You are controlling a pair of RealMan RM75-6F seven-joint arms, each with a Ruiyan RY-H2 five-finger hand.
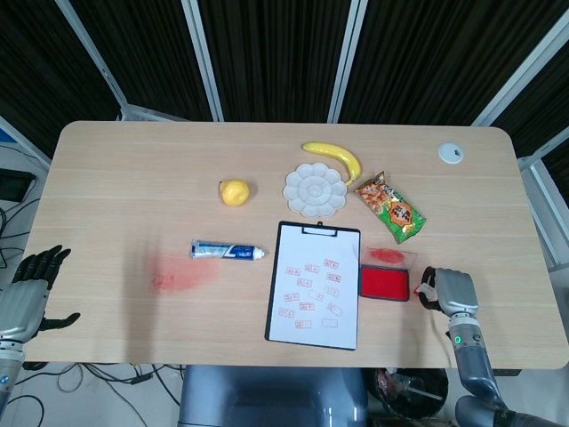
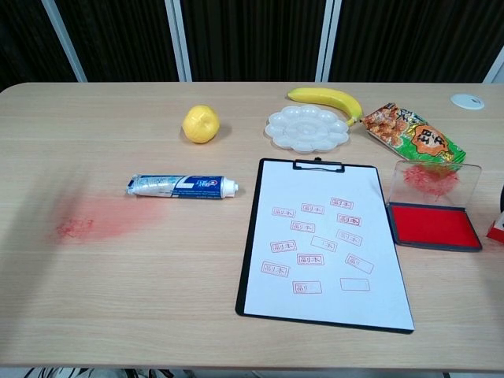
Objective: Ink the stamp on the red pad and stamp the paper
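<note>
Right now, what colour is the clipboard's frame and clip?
Black: the clipboard has a black border and black clip round white paper. Chest view shows it best.

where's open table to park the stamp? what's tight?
Free: the far-left stretch of table left of the lemon, and the near edge below the toothpaste tube, apart from the red smear. Crowded: banana, palette, snack bag, clipboard and ink pad, beside the right hand.

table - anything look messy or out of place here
Yes: a red ink smear stains the bare wood left of the toothpaste tube, far from the red pad. The pad's open clear lid is also blotched red. The stamp marks on the paper sit at uneven angles.
</note>
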